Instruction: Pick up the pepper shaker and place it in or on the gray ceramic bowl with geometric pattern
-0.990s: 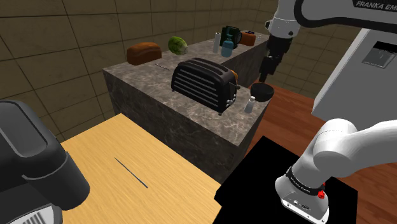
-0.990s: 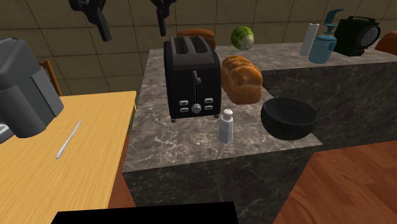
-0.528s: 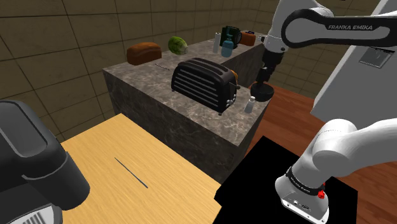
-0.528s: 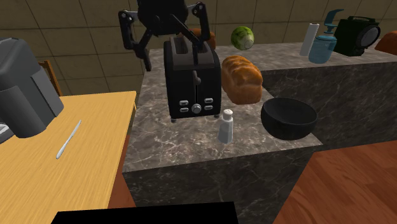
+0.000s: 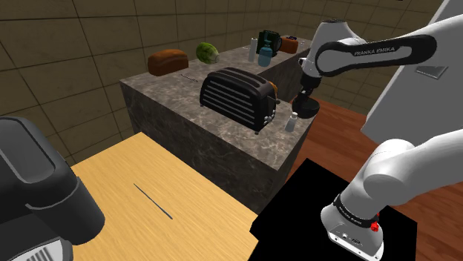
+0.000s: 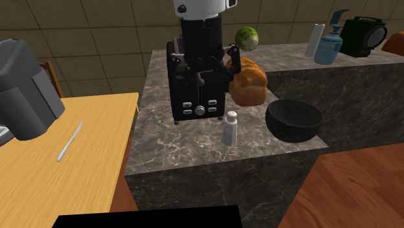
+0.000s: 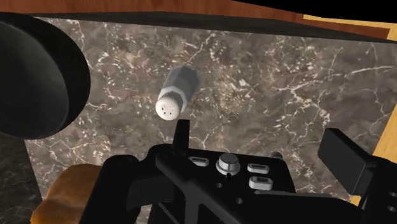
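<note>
The pepper shaker (image 6: 230, 128) is a small pale grey bottle with a white perforated cap, standing upright on the marble counter (image 6: 168, 152) near its front edge. It also shows as the shaker (image 5: 292, 122) and from above as the shaker (image 7: 175, 94). Beside it, apart, sits the dark round bowl (image 6: 294, 120), also seen as the bowl (image 7: 38, 76); the bowl (image 5: 311, 110) is partly hidden by the hand. My gripper (image 6: 202, 68) hangs open, fingers spread wide, over the toaster's front end, above and behind the shaker. In the shoulder view the gripper (image 5: 297, 104) is just above the shaker. Nothing is held.
A black toaster (image 6: 194, 84) stands right behind the shaker, with a bread loaf (image 6: 247, 79) beside it. A green cabbage (image 6: 246, 37), a dispenser bottle (image 6: 329, 45) and a black appliance (image 6: 362, 35) line the back. A wooden table (image 5: 163, 193) with a knife (image 6: 69, 142) adjoins the counter.
The arm has come down and swung toward the second exterior view's right, from high above the counter's corner to the toaster's front. The fingers stayed open. Shaker and bowl have not moved.
</note>
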{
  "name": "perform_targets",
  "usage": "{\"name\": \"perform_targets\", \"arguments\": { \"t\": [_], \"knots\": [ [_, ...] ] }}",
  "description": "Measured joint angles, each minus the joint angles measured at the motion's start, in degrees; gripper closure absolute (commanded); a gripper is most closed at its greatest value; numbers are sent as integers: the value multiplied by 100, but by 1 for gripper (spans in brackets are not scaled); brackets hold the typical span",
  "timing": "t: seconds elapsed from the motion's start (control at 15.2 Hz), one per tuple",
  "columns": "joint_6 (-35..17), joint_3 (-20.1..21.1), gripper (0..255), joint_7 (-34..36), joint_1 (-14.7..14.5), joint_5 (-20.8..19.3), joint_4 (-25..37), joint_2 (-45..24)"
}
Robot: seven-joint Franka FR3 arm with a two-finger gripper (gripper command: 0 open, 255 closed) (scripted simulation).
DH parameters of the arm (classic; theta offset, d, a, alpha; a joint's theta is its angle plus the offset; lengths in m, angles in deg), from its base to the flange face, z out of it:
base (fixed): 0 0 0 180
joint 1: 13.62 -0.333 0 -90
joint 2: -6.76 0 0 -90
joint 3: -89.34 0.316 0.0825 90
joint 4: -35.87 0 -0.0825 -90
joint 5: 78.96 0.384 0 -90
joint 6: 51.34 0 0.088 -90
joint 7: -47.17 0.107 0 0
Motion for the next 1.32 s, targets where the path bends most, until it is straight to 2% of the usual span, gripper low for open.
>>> {"name": "perform_targets", "arguments": {
  "t": [0.2, 0.53, 0.99, 1.32],
  "knots": [
    [-652, -362, 0, -354, 25, -94, 1, -538],
    [-1595, -836, 0, -877, -31, -22, 120, -1455],
    [-2233, -1004, 0, -1006, -52, 46, -62, -1896],
    [-2304, -1021, 0, -1021, -56, 60, -78, -1949]
  ]
}}
